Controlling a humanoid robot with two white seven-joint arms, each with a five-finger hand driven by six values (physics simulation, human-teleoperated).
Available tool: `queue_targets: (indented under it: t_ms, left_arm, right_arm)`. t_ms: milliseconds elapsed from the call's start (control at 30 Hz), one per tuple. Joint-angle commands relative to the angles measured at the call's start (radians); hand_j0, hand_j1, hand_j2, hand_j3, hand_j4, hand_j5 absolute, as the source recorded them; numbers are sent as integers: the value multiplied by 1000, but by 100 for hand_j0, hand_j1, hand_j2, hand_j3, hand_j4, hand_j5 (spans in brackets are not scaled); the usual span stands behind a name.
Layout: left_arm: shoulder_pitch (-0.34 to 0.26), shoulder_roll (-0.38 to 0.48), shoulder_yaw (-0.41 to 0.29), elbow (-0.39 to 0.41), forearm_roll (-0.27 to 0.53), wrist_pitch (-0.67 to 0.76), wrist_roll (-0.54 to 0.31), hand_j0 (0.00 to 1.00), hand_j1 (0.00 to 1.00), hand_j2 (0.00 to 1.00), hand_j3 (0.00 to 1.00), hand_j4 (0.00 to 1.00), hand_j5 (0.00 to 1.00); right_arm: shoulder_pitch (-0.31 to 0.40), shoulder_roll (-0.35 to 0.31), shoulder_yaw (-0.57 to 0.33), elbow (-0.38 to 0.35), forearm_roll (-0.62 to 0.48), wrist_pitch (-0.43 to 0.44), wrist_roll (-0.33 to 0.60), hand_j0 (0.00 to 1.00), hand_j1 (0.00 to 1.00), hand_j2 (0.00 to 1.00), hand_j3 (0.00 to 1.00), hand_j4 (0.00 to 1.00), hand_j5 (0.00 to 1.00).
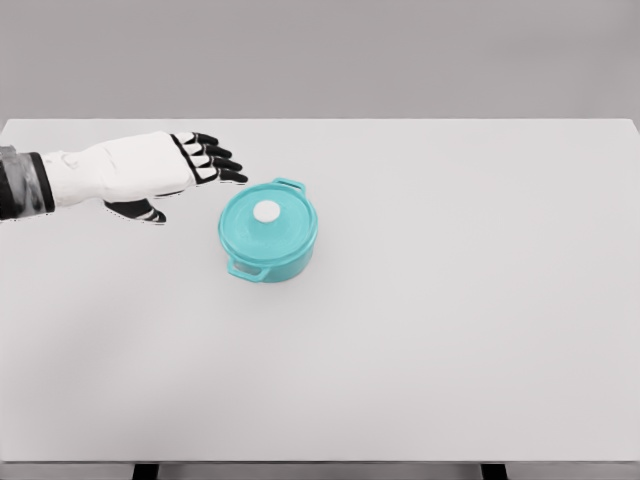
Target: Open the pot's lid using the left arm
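Note:
A teal pot (268,232) with two side handles stands on the white table, left of the middle. Its teal lid sits closed on top, with a round white knob (267,211) at its centre. My left hand (205,170) comes in from the left edge and hovers just up and left of the pot, not touching it. Its black fingers (222,160) are spread and hold nothing, and the thumb hangs below the palm. The right arm does not show.
The white table (450,300) fills most of the view, with its far edge at the top and its near edge at the bottom. A grey wall lies behind it.

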Motion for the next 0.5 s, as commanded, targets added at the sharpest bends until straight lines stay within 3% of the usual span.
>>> queue_targets:
  t_ms: [0, 100, 267, 467]
  left_arm:
    - [-6, -30, -66, -1, -27, 2, 0, 100, 100, 100, 100, 100, 100]
    - [-54, -85, -145, -1, -27, 2, 0, 100, 100, 100, 100, 100, 100]
    - [-63, -163, -151, 3, -82, 2, 0, 100, 100, 100, 100, 100, 100]
    - [-101, -165, -157, 9, -92, 2, 0, 100, 100, 100, 100, 100, 100]
  right_arm:
    - [0, 0, 0, 0, -1, 0, 0, 100, 100, 100, 100, 100, 100]
    - [0, 0, 0, 0, -1, 0, 0, 100, 100, 100, 100, 100, 100]
    - [0, 0, 0, 1, -1, 0, 0, 100, 100, 100, 100, 100, 100]
    - [0, 0, 0, 0, -1, 0, 0, 100, 100, 100, 100, 100, 100]
